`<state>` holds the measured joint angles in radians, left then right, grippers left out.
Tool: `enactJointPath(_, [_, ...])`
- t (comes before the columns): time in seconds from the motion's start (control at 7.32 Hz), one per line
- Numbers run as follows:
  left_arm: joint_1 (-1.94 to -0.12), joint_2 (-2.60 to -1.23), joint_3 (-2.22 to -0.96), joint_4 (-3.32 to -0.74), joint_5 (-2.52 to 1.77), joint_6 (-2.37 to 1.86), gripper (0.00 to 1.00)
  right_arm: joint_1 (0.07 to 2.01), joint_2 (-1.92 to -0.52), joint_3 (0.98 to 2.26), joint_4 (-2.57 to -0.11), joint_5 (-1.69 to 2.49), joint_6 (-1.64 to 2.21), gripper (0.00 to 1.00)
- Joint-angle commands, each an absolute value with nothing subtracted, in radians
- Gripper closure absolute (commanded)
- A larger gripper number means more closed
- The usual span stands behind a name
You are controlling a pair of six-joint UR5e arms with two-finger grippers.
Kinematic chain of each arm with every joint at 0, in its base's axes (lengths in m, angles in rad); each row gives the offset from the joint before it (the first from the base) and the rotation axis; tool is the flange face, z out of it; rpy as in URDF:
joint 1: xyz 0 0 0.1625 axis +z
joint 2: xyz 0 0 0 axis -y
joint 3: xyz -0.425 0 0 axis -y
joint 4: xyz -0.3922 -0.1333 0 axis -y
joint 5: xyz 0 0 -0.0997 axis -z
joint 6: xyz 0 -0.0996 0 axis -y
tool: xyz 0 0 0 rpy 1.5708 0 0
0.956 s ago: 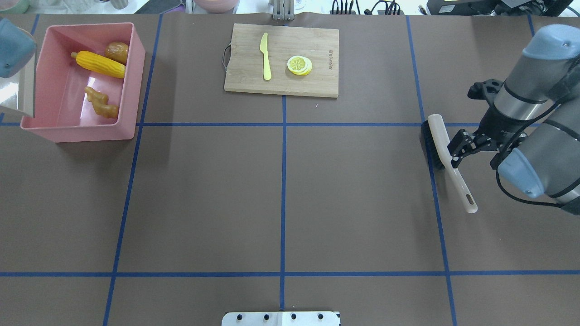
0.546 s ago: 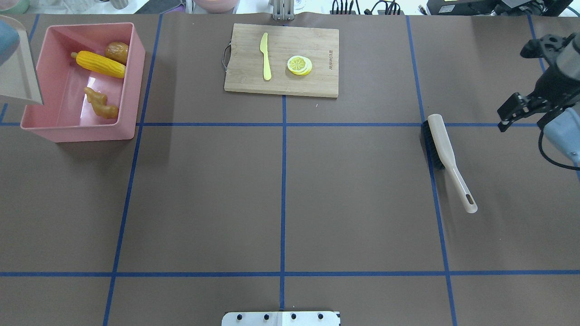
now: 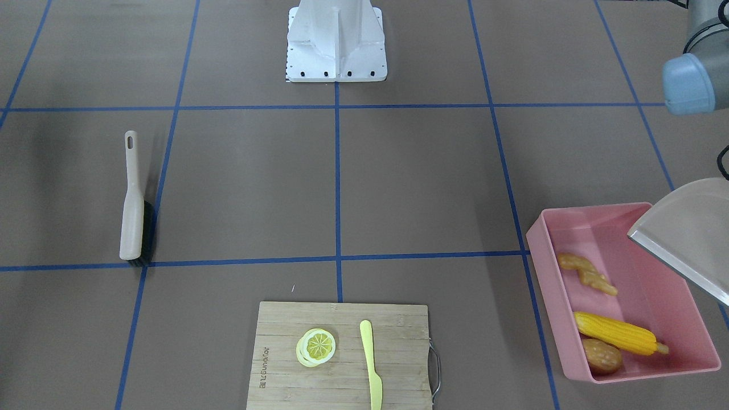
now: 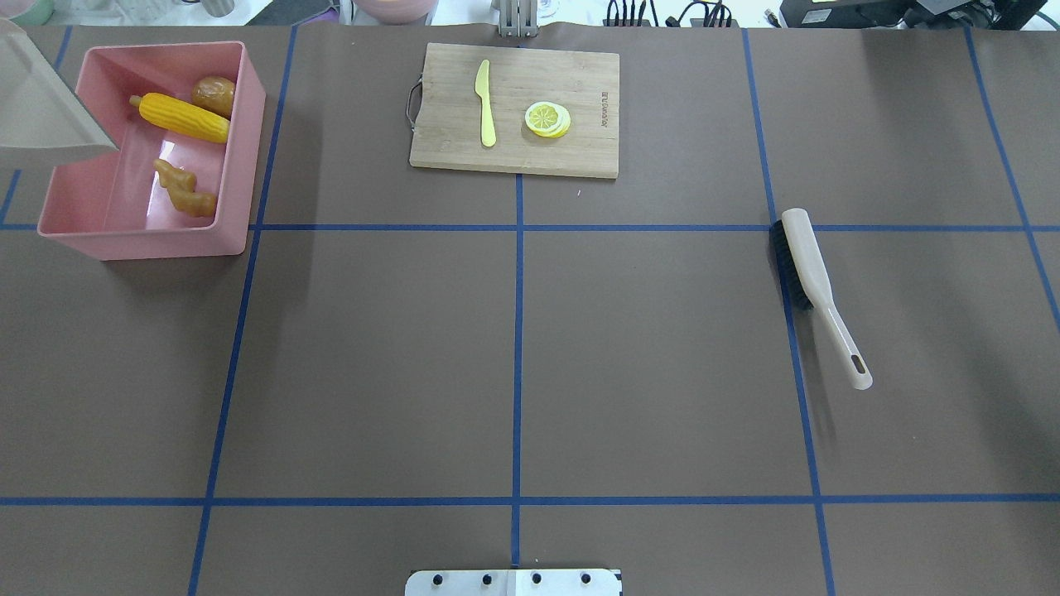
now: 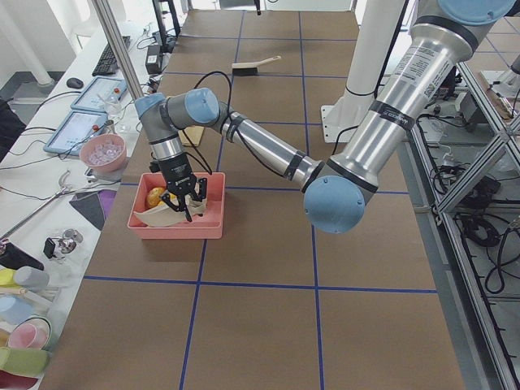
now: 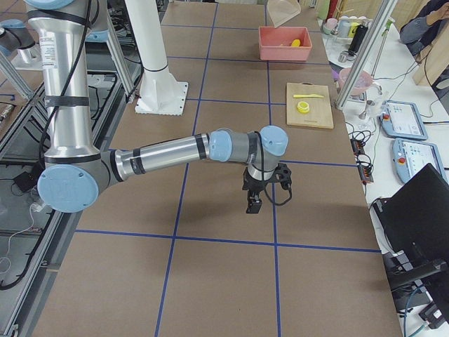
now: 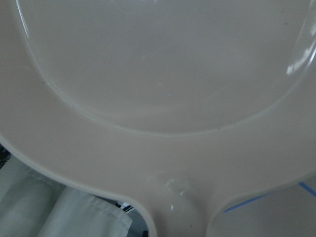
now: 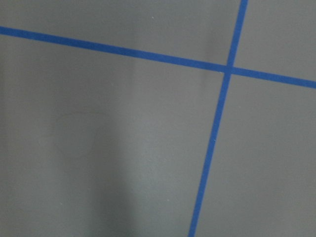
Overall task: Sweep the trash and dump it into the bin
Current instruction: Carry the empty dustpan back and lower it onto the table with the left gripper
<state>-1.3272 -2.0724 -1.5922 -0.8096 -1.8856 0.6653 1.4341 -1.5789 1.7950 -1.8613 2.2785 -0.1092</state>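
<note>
The pink bin [image 4: 141, 242] stands at the table's far left. In it lie the corn cob [image 4: 180, 117], the potato-like lump [image 4: 214, 93] and the ginger root [image 4: 186, 189]. The beige dustpan [image 4: 37, 108] hangs tilted over the bin's outer edge and fills the left wrist view [image 7: 158, 74]. My left gripper [image 5: 187, 203] shows only in the exterior left view, at the dustpan's handle; its jaws are closed on it. My right gripper [image 6: 254, 203] shows only in the exterior right view, low over bare table; it is open.
A beige brush [image 4: 811, 273] with black bristles lies loose on the table at the right. A wooden cutting board [image 4: 571, 91] at the far middle holds a yellow knife [image 4: 486, 103] and a lemon slice [image 4: 547, 118]. The robot's base plate [image 4: 513, 582] is at the near edge.
My right gripper left the brush on the table and the arm withdrew to the right, out of the overhead view. The dustpan shifted up and farther over the bin's left edge.
</note>
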Motion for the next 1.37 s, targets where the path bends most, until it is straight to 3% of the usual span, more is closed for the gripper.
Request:
enactJointPath(0.0, [-1.336,-2.046,-1.612,-0.808,-2.076,0.464,1.00,1.499,-1.643,1.795,-1.859,2.275,-0.181,0.00])
enactJointPath(0.27, [-1.341,-2.045,-1.605,-0.805,-2.145,0.328,1.00,1.499,-1.658,1.783,-1.785,2.193,-0.175,0.00])
enactJointPath(0.55, [-1.344,-2.034,-1.609,-0.813,-2.198,0.226,1.00,1.500,-1.666,1.668,-1.622,2.198,-0.170,0.00])
enactJointPath(0.96, [-1.329,-2.051,-1.687,-0.880,-2.256,0.286,1.00,1.500,-1.648,1.675,-1.595,2.192,-0.163,0.00])
enactJointPath(1.23, [-1.226,-2.147,-1.686,-0.946,-2.301,0.293,1.00,1.500,-1.640,1.683,-1.595,2.206,-0.164,0.00])
